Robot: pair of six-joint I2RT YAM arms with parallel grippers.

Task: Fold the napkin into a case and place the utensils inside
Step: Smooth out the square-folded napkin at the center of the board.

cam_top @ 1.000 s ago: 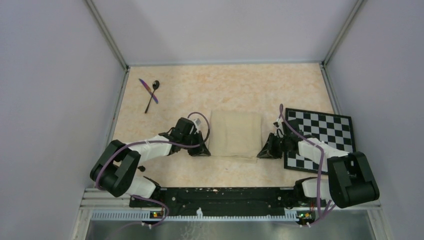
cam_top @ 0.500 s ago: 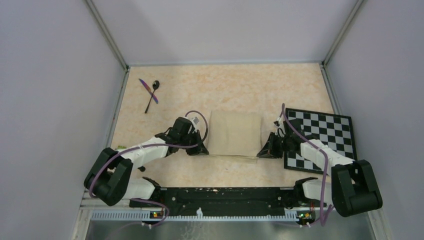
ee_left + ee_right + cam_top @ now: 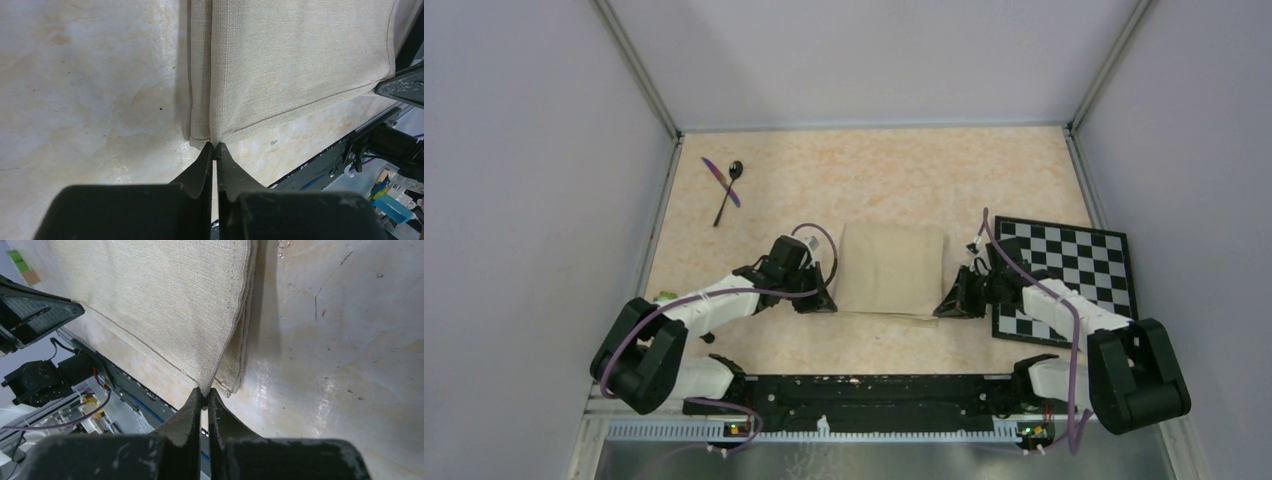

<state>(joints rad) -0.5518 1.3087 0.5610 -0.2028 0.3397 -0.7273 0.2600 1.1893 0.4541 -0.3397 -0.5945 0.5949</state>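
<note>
The wrist views alone show the grips. The left end effector [image 3: 215,150] is pinched shut on the near-left corner of the top layer of the napkin [image 3: 295,60]. The right end effector [image 3: 202,396] is pinched on the near-right corner, with stacked layers visible there. Only the top view shows the counts: one napkin between the two end effectors, one spoon [image 3: 727,190] and one knife [image 3: 721,181] crossed well beyond the left one, and one checkerboard [image 3: 1069,270] just right of the right one, all on the desk [image 3: 904,175].
</note>
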